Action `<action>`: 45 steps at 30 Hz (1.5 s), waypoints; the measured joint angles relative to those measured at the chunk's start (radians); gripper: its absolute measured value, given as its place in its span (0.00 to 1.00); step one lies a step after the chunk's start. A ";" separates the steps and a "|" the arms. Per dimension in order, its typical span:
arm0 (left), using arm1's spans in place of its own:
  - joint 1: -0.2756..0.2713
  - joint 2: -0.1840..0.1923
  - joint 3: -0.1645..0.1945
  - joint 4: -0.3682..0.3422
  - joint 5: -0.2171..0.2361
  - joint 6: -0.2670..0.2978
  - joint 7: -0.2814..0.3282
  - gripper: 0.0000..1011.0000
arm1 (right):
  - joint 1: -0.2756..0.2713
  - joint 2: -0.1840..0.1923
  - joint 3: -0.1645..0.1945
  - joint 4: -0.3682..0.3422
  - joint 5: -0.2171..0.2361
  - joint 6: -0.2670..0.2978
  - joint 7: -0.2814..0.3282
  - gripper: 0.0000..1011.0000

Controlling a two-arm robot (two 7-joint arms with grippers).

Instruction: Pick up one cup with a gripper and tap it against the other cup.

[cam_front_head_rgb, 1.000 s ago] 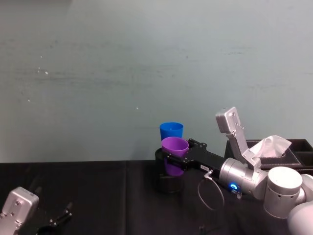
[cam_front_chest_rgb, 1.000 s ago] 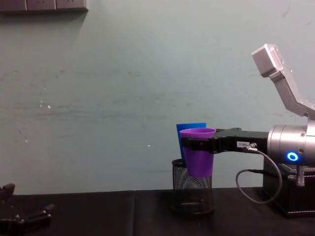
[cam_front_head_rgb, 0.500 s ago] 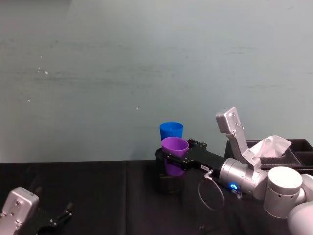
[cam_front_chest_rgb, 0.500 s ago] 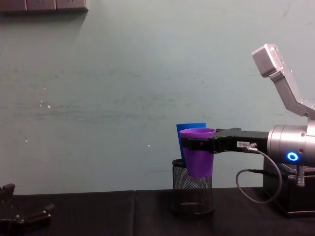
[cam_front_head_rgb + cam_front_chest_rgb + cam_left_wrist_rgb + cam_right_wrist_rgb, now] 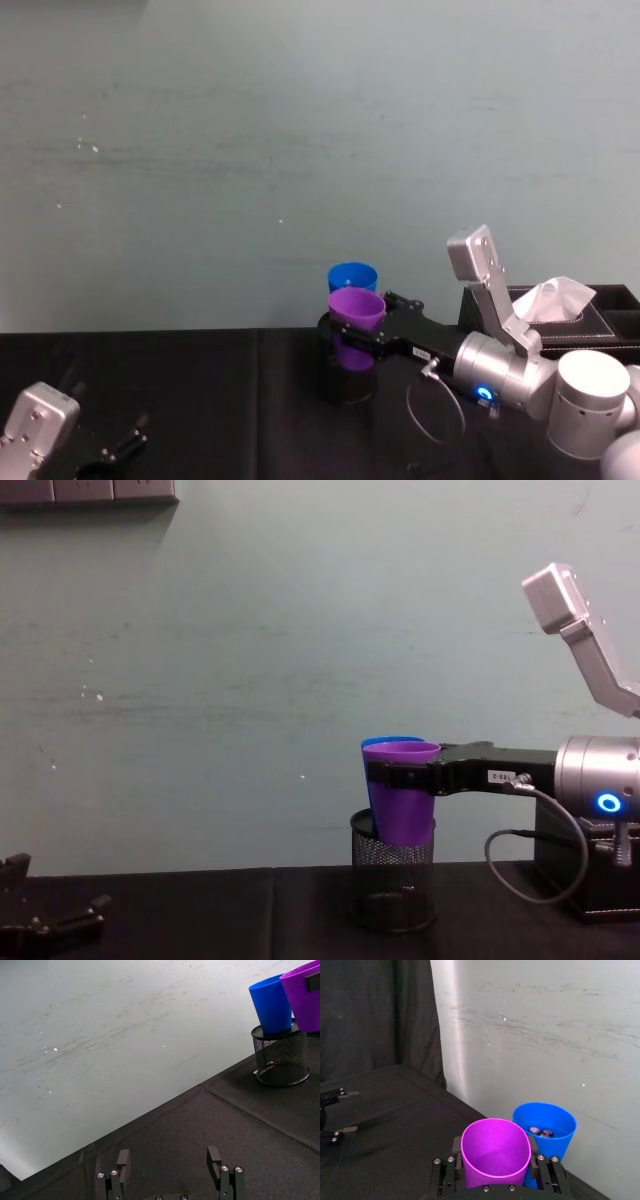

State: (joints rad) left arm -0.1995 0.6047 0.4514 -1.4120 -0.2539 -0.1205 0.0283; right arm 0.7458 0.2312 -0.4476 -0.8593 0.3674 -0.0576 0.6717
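Purple tumbler (image 5: 402,800) sat upright, clamped between the fingers of my right gripper (image 5: 400,777). Blue tumbler (image 5: 547,1130) stood just beyond my fingertips in the mesh pen holder (image 5: 392,885); whether they touched I couldn't tell. My left gripper (image 5: 168,1160) rested wide open, empty, well apart.

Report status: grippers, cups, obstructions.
Right gripper shut on purple cup, held aloft. Purple cup right beside blue cup; contact unclear. Blue cup stands in mesh pen holder, close by held cup. Left gripper open, parked low left.

purple cup (image 5: 495,1152), blue cup (image 5: 270,1005) — black mesh holder (image 5: 281,1055)
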 joint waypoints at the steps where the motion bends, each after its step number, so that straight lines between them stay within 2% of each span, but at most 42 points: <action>1: 0.000 0.000 0.000 0.000 0.000 0.000 0.000 0.99 | -0.012 0.006 0.000 -0.021 0.005 0.010 -0.001 0.73; 5: 0.000 0.000 0.000 0.000 0.000 0.000 0.000 0.99 | -0.038 0.019 0.000 -0.063 0.018 0.031 -0.002 0.73; 10: 0.000 0.000 0.000 0.000 0.000 0.000 0.000 0.99 | -0.086 0.047 -0.004 -0.150 0.040 0.061 -0.012 0.73; 14: 0.000 0.000 0.000 0.000 0.000 0.000 0.000 0.99 | -0.102 0.058 -0.006 -0.184 0.048 0.069 -0.016 0.72; 19: 0.000 0.000 0.000 0.000 0.000 0.000 0.000 0.99 | -0.152 0.097 -0.011 -0.287 0.068 0.092 -0.027 0.73; 30: 0.000 0.000 0.000 0.000 0.000 0.000 0.000 0.99 | -0.259 0.169 -0.012 -0.442 0.094 0.105 -0.066 0.73; 39: 0.000 0.000 0.000 0.000 0.000 0.000 0.000 0.99 | -0.328 0.204 -0.012 -0.500 0.108 0.083 -0.087 0.72; 45: 0.000 0.000 0.000 0.000 0.000 0.000 0.000 0.99 | -0.357 0.221 -0.019 -0.514 0.097 0.063 -0.095 0.73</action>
State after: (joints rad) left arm -0.1995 0.6046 0.4514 -1.4120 -0.2538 -0.1206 0.0283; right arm 0.3891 0.4519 -0.4669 -1.3731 0.4639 0.0055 0.5766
